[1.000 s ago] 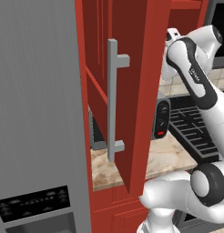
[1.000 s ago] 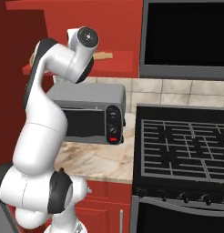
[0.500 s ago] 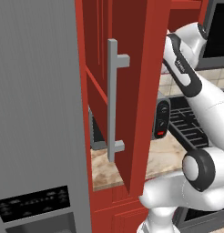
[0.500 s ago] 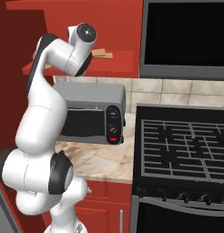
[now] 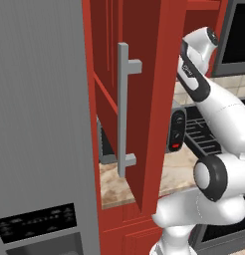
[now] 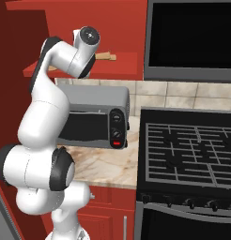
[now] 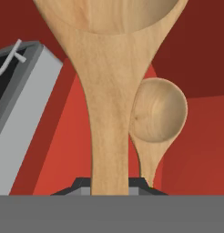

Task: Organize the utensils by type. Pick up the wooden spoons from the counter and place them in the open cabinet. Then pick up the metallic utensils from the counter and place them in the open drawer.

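Tan wooden spoon [image 7: 107, 113], oval bowl and long straight handle: seen close in the hand view, handle running up from between the dark finger tips at the bottom edge, bowl cut off by the top edge. Two-finger gripper [image 7: 109, 185] is clamped on this handle; jaws stand narrow, one on either side of the wood.

Second, smaller-looking tan wooden spoon [image 7: 157, 116] appears just right of the held handle in the hand view, round bowl up, its stem's lower end hidden behind the right finger. It lies over the red cabinet floor [image 7: 196, 150]; whether it touches the held spoon cannot be told.

Right base view: the white arm reaches up and back to the red shelf of the open wall cabinet [image 6: 124, 65]. A tan wooden end [image 6: 104, 56] shows on that shelf just right of the wrist; which spoon it belongs to cannot be told.

Left base view: tall flat red cabinet door [image 5: 144, 99] with a long vertical silver bar handle [image 5: 123, 109] stands open in front of the arm, hiding the hand.

Below the shelf, a grey toaster oven [image 6: 91, 122] sits on the beige marbled counter [image 6: 105, 164], beside the black gas stove [image 6: 192, 150].
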